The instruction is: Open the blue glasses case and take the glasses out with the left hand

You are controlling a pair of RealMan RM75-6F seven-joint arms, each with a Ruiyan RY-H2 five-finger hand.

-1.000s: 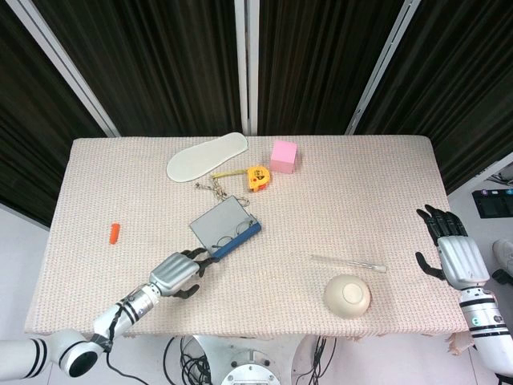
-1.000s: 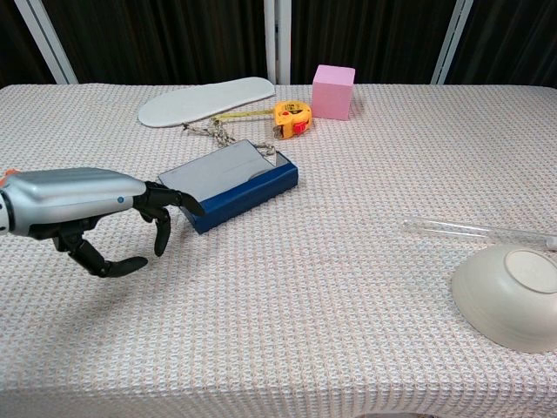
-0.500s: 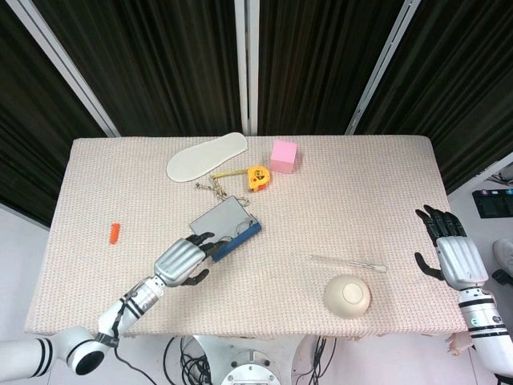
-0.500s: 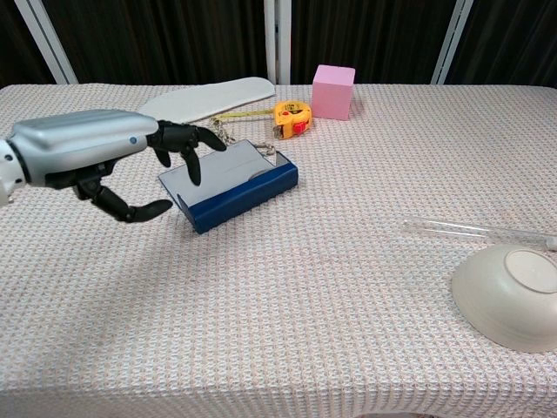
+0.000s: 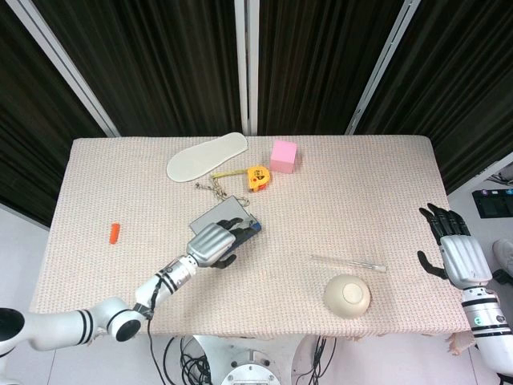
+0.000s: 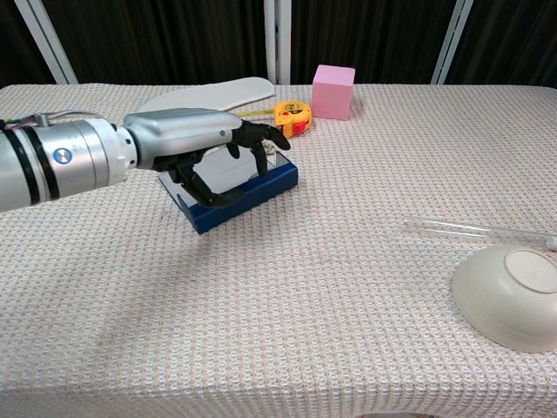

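The blue glasses case (image 5: 210, 218) lies open left of the table's middle, its grey lid (image 6: 228, 171) folded back and its blue side (image 6: 248, 199) facing the chest view. My left hand (image 5: 217, 243) hovers right over the case (image 6: 207, 139), fingers spread and curved down towards its far edge, holding nothing that shows. The glasses are hidden beneath that hand. My right hand (image 5: 453, 250) hangs open off the table's right edge, far from the case, and only the head view shows it.
Behind the case lie a keychain (image 5: 212, 188), a yellow tape measure (image 6: 290, 116), a white insole (image 6: 204, 100) and a pink cube (image 6: 332, 91). A glass tube (image 6: 474, 232) and an upturned bowl (image 6: 509, 296) sit front right. A small orange piece (image 5: 114, 233) lies far left.
My left hand has risen from the table in front of the case and moved forward and right, ending over the open case and covering the glasses. The right hand stayed put.
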